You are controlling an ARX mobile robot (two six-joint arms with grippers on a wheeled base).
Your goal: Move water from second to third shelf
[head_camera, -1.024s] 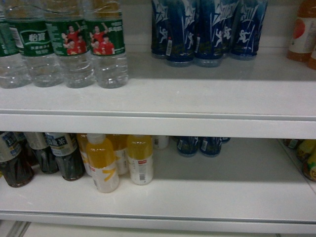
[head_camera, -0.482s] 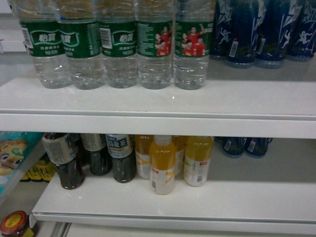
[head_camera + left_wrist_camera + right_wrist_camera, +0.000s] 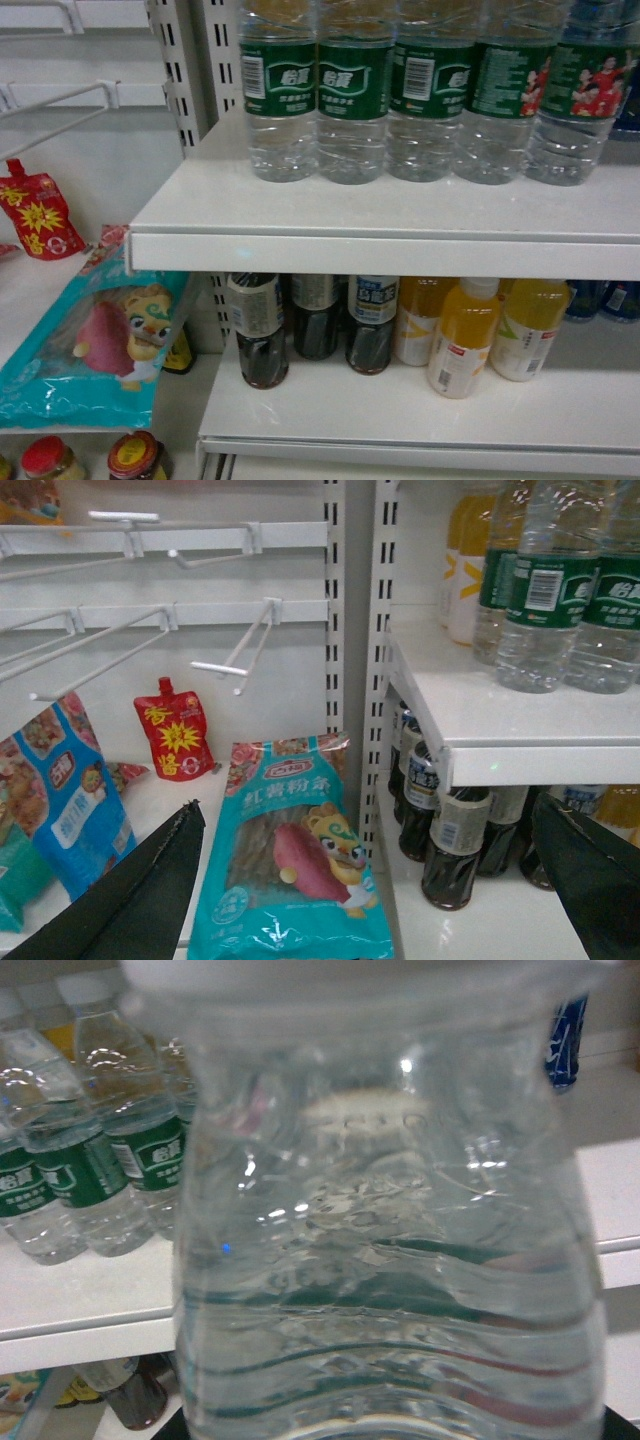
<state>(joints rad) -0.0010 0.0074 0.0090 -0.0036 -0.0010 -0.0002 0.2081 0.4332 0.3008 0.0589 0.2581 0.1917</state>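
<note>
Left gripper (image 3: 370, 880): dark fingers at lower corners of left wrist frame, spread wide, holding nothing. Right gripper: fingers not visible, grip state unclear. Water bottle (image 3: 390, 1220) fills right wrist frame, upright, long axis vertical, cap end up, in front of white shelf (image 3: 90, 1305). More water bottles (image 3: 350, 95) in row near upper shelf's front edge (image 3: 400, 255); bare shelf strip before them.

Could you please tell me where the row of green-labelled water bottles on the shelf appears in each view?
Head: the row of water bottles runs along the top, on the upper shelf.
Left wrist: top right, on the same shelf.
Right wrist: left side, behind the close-up bottle.
Shared landmark: the dark tea bottles under that shelf.
</note>
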